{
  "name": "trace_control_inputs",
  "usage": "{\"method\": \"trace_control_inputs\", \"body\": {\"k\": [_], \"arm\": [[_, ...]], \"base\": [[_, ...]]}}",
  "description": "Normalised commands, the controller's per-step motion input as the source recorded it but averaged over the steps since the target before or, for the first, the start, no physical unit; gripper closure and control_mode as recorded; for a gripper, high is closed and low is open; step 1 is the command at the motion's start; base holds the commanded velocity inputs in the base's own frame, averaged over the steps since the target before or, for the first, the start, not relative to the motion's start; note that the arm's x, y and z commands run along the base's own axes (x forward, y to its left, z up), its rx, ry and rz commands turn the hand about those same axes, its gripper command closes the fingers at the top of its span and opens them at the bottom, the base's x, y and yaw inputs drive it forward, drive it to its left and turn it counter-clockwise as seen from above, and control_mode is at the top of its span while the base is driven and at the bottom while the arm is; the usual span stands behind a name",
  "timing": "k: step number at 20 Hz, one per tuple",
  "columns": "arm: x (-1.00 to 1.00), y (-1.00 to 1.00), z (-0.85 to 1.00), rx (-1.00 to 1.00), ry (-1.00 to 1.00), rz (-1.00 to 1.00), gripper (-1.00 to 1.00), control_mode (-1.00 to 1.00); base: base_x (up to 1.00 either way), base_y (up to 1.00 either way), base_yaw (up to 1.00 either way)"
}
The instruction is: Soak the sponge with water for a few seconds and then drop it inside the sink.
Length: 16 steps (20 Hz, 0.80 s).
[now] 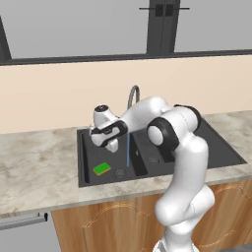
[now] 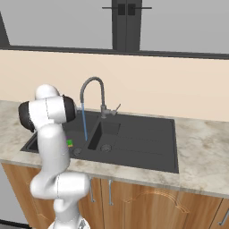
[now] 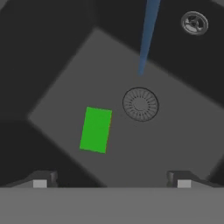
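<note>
Hovered over the left basin of the sink (image 1: 216, 147) with the pincer (image 3: 111, 180) spread wide and holding nothing. Lay flat, green side up, on the basin floor just beside the round drain (image 3: 140, 104): the sponge (image 3: 96, 130), apart from the fingertips (image 3: 40, 180). Fell in a thin blue stream from the faucet (image 2: 93, 91), the water (image 1: 128, 150), landing near the drain, clear of the sponge.

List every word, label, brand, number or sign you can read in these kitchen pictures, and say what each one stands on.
None: no readable text anywhere.
The sponge shows a plain green top.
The sink, its faucet and the counter carry no label or brand.
The robot arm bears no marking.
</note>
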Motion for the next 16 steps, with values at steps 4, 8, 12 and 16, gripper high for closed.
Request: {"method": "trace_control_inputs", "body": {"k": [4, 8, 12, 16], "arm": [[-0.29, 0.0, 0.52, 0.0, 0.0, 0.11, -1.0, -1.0], [-0.32, 0.0, 0.48, 0.0, 0.0, 0.1, -1.0, -1.0], [-0.41, -0.02, 0.41, 0.0, -0.01, 0.09, -1.0, -1.0], [-0.49, -0.01, 0.33, 0.0, -0.03, 0.09, -1.0, -1.0]], "base": [[0.0, 0.0, 0.0], [0.0, 0.0, 0.0], [0.0, 0.0, 0.0], [0.0, 0.0, 0.0]]}}
